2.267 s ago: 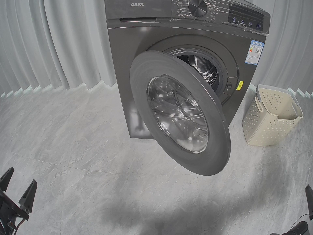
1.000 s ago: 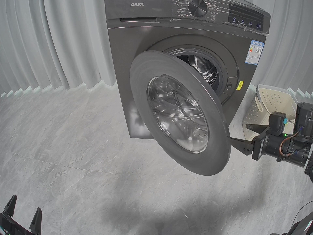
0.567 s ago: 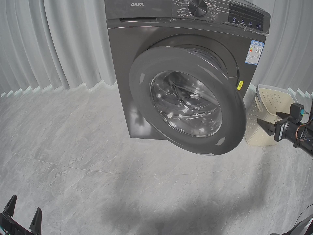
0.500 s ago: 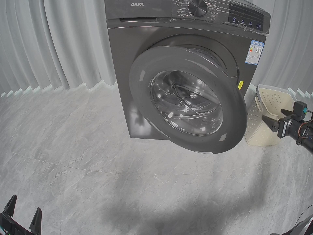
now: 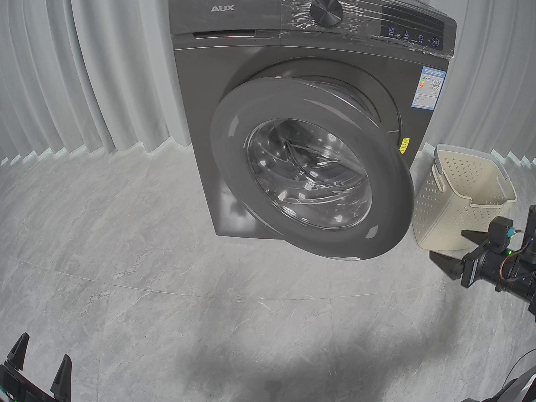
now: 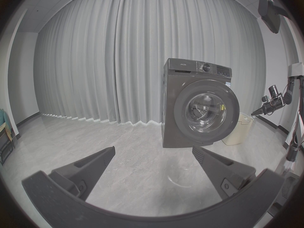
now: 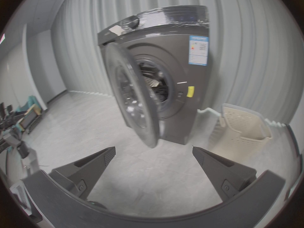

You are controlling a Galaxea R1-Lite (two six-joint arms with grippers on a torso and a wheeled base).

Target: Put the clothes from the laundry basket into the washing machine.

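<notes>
Two changes noted from the head view. First, finds the door [image 5: 310, 168] of the washing machine [image 5: 223, 23] swung partly shut, against wide open earlier, though not yet latched. Second, finds the right gripper [image 5: 446, 243] drawn back from the door's edge and lower, in front of the laundry basket [image 5: 446, 213], jaws spread wide, holding nothing. Leaves the left gripper [image 5: 44, 346] low at the near left as before, jaws apart, empty. Puts the slight leftward shift of the whole picture down to the camera, not the washing machine.

From the left wrist view: looks between its own parted, empty jaws at the washing machine well off, door about half open, laundry basket just beside it.

From the right wrist view: meets the door almost edge-on, a gap left open, and makes out dark and pale clothes [image 7: 155, 83] inside. Sees no cloth in what shows of the laundry basket. Suggests loading done and closing under way; probably needs one more push to latch.
</notes>
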